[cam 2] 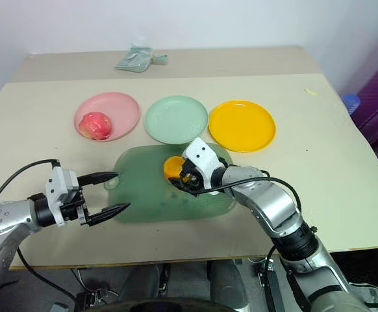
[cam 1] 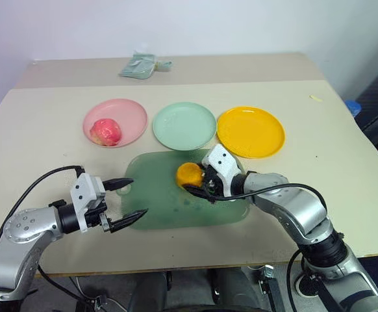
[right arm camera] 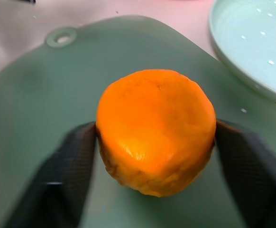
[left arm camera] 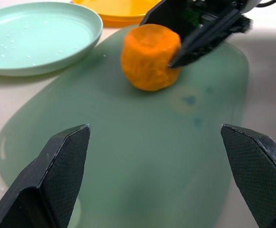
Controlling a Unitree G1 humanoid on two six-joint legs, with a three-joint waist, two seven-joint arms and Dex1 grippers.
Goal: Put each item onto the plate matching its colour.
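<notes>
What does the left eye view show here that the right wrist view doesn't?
Left eye view alone: the pink-red toy on the pink plate, the yellow-orange plate, the teal cloth bundle, and the open left gripper. Right wrist view alone: both fingers pressed against the orange toy's sides. Shared: that toy, the green board, the mint plate.

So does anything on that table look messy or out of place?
Not really. Only a crumpled teal cloth lies at the far edge, away from the plates. The pink fruit sits on the pink plate, and the orange one is on the green board.

Mint plate [right arm camera: 256, 52] cut off
</notes>
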